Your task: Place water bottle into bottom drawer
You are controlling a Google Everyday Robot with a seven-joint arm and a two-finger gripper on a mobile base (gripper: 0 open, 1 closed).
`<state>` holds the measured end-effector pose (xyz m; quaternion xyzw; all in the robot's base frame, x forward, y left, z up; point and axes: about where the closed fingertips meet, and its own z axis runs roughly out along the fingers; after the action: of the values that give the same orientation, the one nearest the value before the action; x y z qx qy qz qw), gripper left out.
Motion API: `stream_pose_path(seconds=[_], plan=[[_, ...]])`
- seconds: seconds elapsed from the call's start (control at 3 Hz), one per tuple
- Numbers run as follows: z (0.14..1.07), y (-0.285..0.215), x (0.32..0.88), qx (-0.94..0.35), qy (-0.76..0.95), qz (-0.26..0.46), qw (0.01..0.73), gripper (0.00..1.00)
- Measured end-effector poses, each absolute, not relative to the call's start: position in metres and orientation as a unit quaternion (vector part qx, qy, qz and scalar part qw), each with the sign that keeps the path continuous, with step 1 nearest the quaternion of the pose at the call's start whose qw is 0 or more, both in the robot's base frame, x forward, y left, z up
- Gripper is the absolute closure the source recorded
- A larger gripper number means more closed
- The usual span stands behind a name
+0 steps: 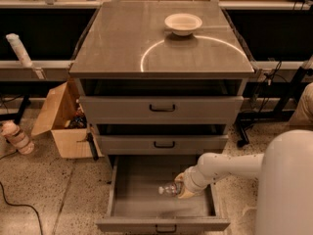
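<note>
Single-arm robot at a three-drawer grey metal cabinet [161, 70], seen from above and in front. The white arm [230, 165] enters from the right and reaches down into the bottom drawer [139, 199], which is pulled fully out; its small black handle [165, 228] shows on the front panel, below the gripper. The gripper [180, 188] sits inside the drawer's right half, its fingers clasped on the base end of the water bottle [167, 189].

The water bottle is small, clear and ribbed, and lies roughly horizontal. It projects to the gripper's left with its pale cap end pointing toward the drawer's centre. It is within the drawer's walls, low over the grey floor; whether it touches the floor cannot be told.

Above the gripper, the middle drawer [164, 144] and top drawer [161, 108] are pushed in, each with a black handle. Farther up, on the cabinet's top surface, stands a shallow white bowl [183, 22], well apart from the gripper. Far to the gripper's left, an open cardboard box [58, 124] rests on the speckled floor [58, 195] beside the cabinet.
</note>
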<state>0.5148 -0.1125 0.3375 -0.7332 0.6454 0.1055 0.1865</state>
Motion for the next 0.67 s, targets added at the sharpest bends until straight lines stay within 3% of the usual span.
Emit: stream_pose_path(seconds=[0.67], plan=[[0.256,-0.114,0.517,-0.721,0.666,0.104,0.162,1.0]])
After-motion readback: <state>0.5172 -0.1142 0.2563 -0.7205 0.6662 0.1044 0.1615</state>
